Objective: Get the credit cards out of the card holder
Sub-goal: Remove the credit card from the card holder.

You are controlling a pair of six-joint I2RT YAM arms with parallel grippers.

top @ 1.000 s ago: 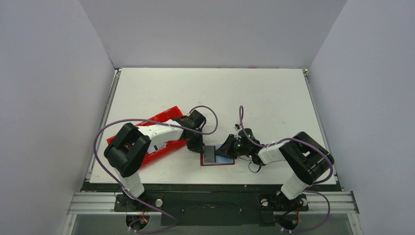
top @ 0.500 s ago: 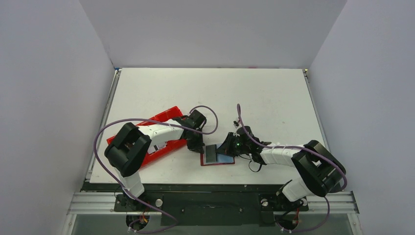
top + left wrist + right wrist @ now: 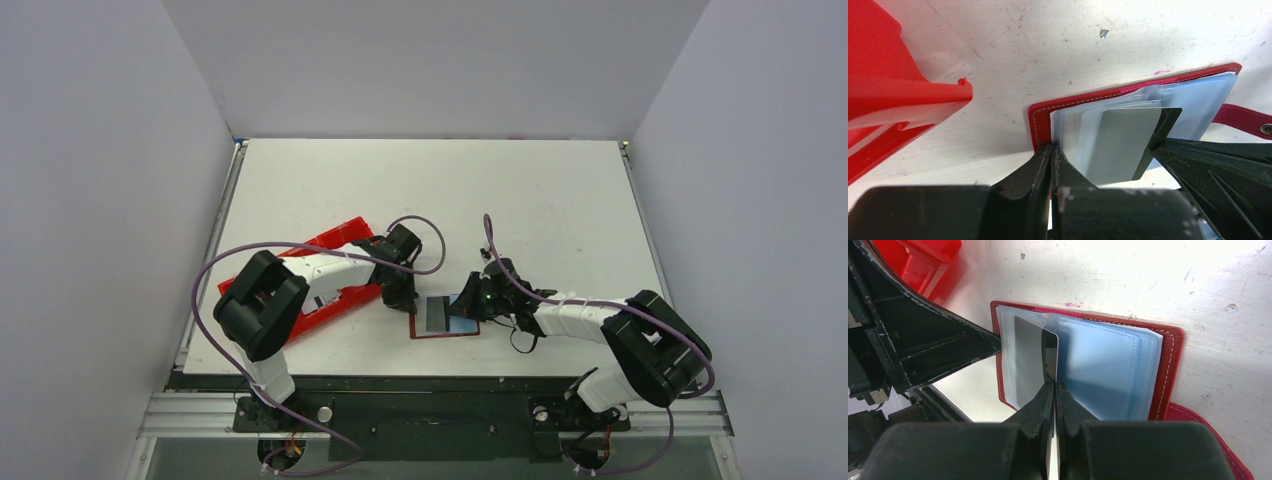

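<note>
Top external view: the card holder (image 3: 441, 334) lies open on the white bench (image 3: 520, 200), near its front edge, between the two arms. A red tray (image 3: 338, 234) sits just to its left, partly under the left arm. The left end effector (image 3: 405, 300) is at the holder's left edge. The right end effector (image 3: 463, 304) comes in from the right over a grey credit card (image 3: 434, 313), which is tilted above the holder's left half.

Left wrist view: the left end effector (image 3: 1053, 148) is pinched closed on the card holder's (image 3: 1034, 120) red stitched edge, with a corner of the red tray (image 3: 893, 95) close beside it. The credit card (image 3: 1123, 145), grey with a dark stripe, lies over clear sleeves (image 3: 1198, 100). Only this view shows the strap tab's (image 3: 1240, 119) metal snap (image 3: 1265, 129).

Right wrist view: the right end effector (image 3: 1053, 382) is clamped shut on the credit card's (image 3: 1034, 355) near edge. The left arm's black finger (image 3: 933, 340) touches the card holder's (image 3: 1170, 365) left side. The blue-tinted sleeves (image 3: 1098, 370) are seen fanned here too. I cannot tell whether the card's far end is inside one.
</note>
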